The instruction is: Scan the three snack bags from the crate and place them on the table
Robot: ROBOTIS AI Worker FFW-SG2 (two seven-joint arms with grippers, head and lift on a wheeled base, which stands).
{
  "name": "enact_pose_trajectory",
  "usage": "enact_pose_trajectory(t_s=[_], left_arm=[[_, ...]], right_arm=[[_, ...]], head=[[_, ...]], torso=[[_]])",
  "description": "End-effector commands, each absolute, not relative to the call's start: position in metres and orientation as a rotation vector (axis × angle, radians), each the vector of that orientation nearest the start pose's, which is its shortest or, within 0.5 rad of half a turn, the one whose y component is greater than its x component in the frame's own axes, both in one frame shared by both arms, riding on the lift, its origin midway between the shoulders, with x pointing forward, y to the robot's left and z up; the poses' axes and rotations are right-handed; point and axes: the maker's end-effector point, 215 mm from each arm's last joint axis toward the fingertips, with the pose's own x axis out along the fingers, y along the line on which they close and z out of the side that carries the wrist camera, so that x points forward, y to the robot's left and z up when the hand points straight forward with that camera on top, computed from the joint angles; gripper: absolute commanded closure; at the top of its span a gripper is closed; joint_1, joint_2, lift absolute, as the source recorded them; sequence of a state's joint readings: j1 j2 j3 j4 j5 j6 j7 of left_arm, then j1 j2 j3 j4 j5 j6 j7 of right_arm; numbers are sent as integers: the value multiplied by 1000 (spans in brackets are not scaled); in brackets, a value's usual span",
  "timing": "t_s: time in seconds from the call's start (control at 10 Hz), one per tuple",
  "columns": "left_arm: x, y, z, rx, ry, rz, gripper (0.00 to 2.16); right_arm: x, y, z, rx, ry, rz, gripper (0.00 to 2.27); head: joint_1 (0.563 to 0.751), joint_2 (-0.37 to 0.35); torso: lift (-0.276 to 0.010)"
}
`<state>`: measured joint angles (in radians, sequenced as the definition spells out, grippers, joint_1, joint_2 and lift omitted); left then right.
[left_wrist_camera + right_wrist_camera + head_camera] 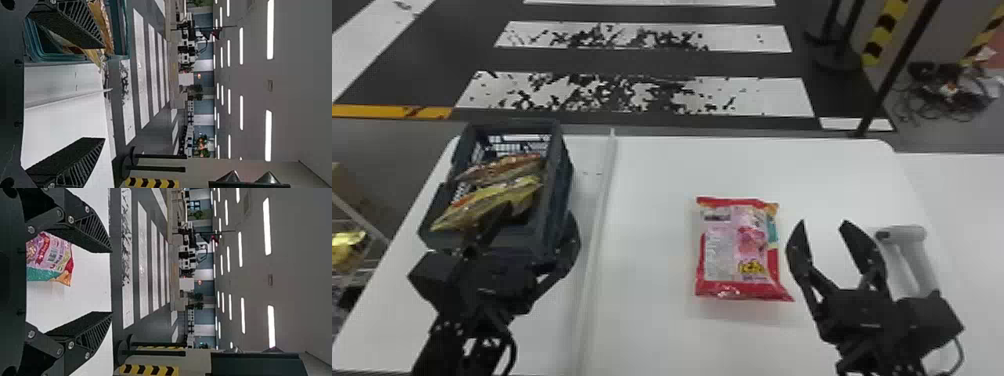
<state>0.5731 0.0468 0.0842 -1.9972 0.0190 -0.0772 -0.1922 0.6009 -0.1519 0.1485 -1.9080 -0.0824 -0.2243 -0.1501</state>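
My left gripper (536, 226) is open at the near side of the dark crate (559, 200), one finger over the crate, the other outside its right wall. Inside lie a yellow snack bag (487, 197) and, behind it, a brown-red snack bag (504, 167). The left wrist view has the open left gripper (104, 93) with the crate (74, 57) by one finger. A red and pink snack bag (732, 250) lies flat mid-table. To its right, my right gripper (824, 226) stands open and holds nothing; the right wrist view has this gripper (111, 282) beside the red and pink bag (51, 258).
A light grey handheld scanner (922, 260) is on the white table (652, 170), right of and partly behind the right gripper. A raised white strip (597, 225) runs front to back between the crate and the red and pink bag. Post bases (837, 60) stand on the floor beyond.
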Motion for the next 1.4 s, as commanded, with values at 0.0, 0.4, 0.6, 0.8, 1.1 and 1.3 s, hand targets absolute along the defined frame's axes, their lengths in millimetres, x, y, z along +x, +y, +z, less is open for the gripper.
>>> enact_pose_trajectory(t_s=[0.0,0.4,0.6,0.8,1.1,1.3], left_arm=[[416,239,-377,49,81,-133,33],[413,240,-380,46,89,-132,36],[412,241,-382,46,92,-130,36],[412,240,-383,45,95,-133,36],[410,239,-388,45,104,-134,39],[410,238,-392,44,110,-137,39]], right_arm=[[396,-188,-408,20,103,87,1730],[413,-167,-470,-3,313,197,2253],[422,-163,-495,-8,371,232,2253],[424,-164,-517,-7,421,243,2253],[417,-155,-547,-1,491,274,2253],[413,-153,-564,-11,522,281,2253]], head=[[695,52],[695,97],[695,104],[695,106],[695,107],[695,114]], torso=[[-62],[-62],[-62],[-62],[-62],[-62]])
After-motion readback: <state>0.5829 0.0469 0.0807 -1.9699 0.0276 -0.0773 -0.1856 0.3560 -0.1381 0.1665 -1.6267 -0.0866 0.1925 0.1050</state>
